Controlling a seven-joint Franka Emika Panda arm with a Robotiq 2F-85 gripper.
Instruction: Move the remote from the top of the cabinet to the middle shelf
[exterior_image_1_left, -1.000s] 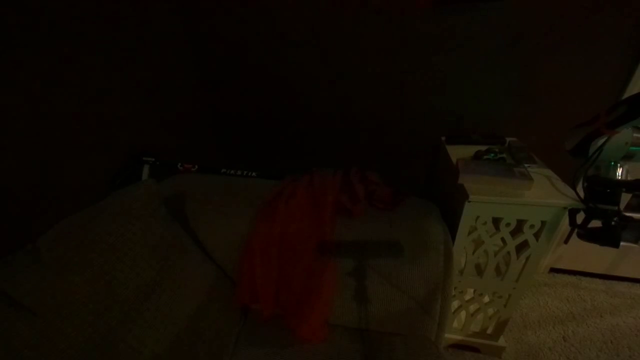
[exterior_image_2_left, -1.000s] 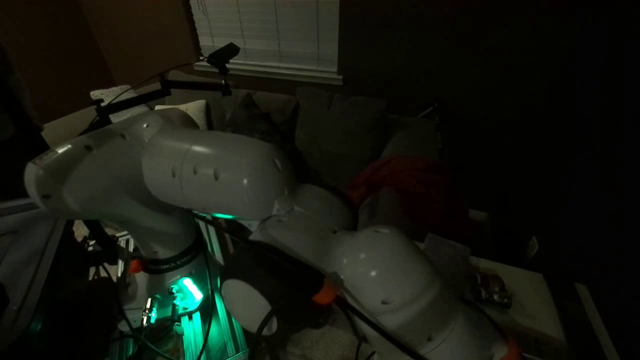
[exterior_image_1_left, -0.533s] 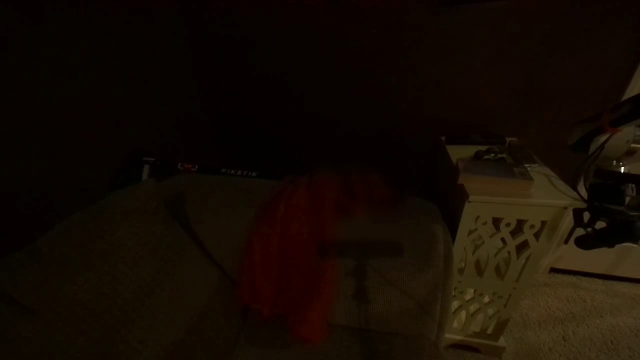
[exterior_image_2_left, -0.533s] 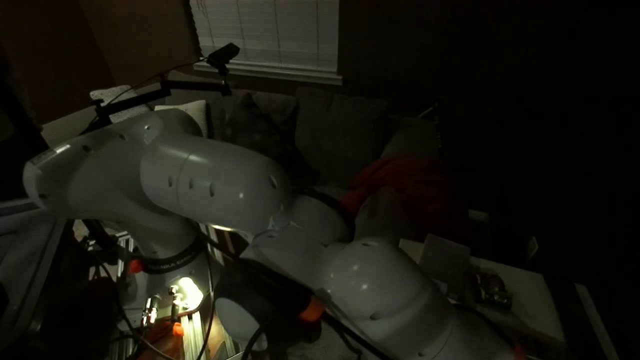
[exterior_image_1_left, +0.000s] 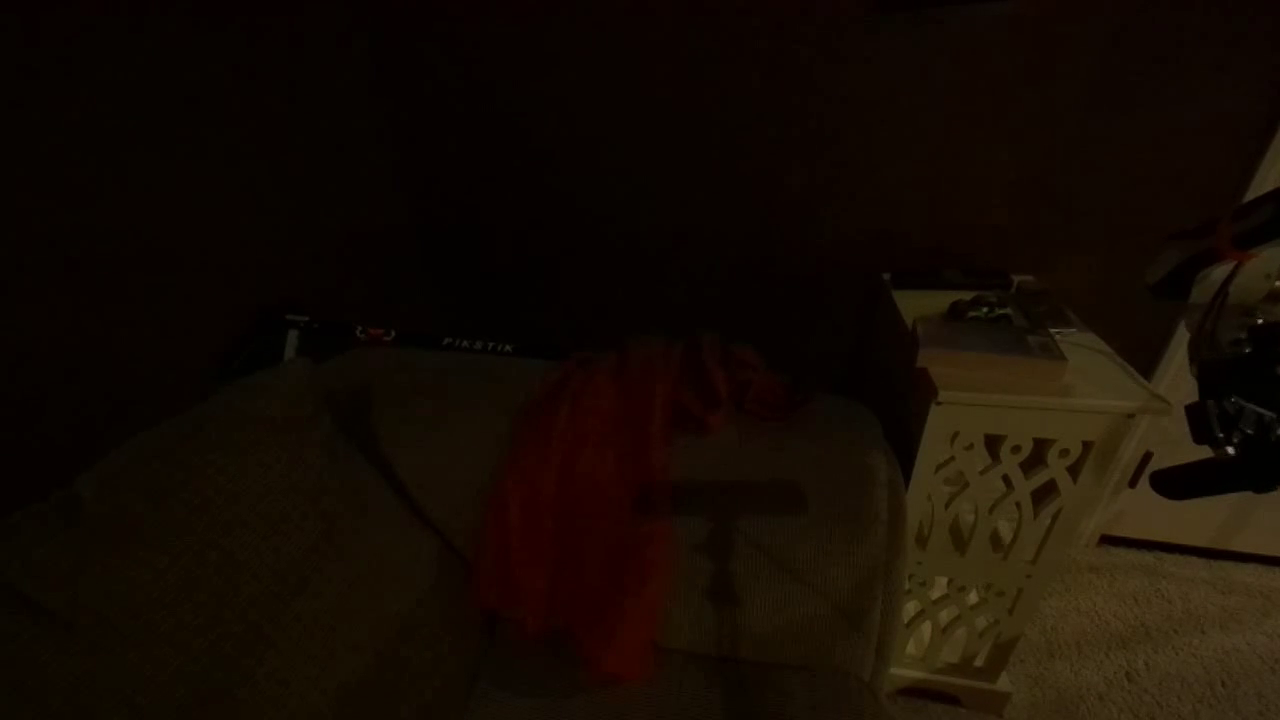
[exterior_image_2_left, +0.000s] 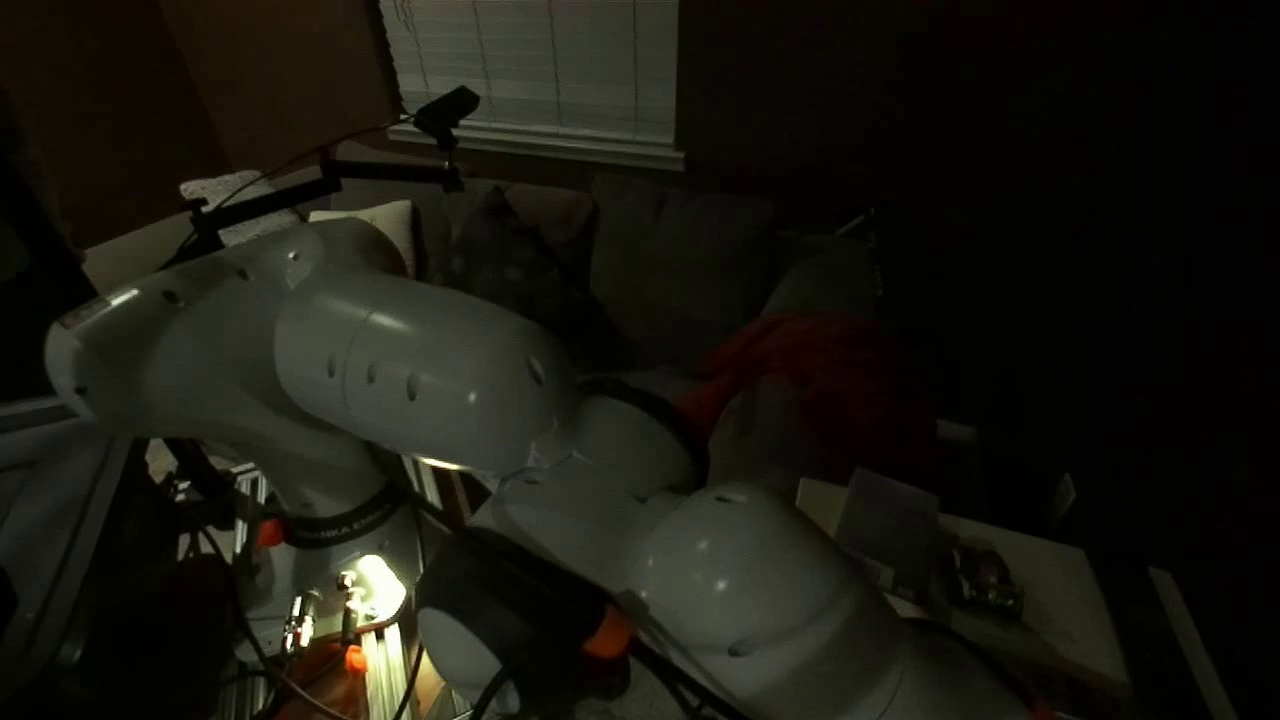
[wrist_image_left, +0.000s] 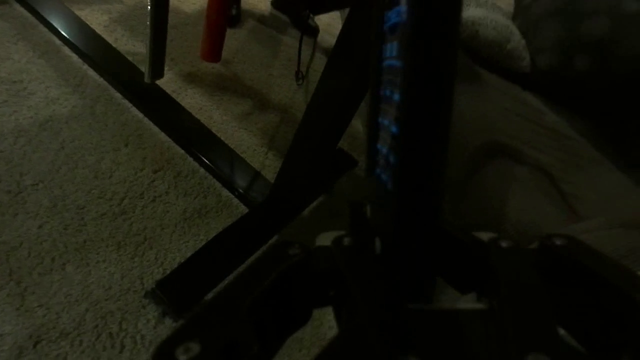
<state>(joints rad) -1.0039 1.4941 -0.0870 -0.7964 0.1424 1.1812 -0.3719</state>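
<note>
In the wrist view, the gripper (wrist_image_left: 407, 237), at lower centre-right, is closed around the remote (wrist_image_left: 415, 110), which rises to the top edge, apparently backlit in blue. In an exterior view, the white lattice-sided cabinet (exterior_image_1_left: 1050, 403) stands right of centre, left of both.

Exterior views share cabinet (exterior_image_1_left: 1000, 567); wrist view downward.

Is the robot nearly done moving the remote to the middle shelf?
Done: the remote looks lifted off the top of the cabinet.
Happening now: the hand grips it, blue marks showing, clear of the cabinet.
Left: placing it on the middle shelf and letting go. I can't see that shelf in these views.
</note>
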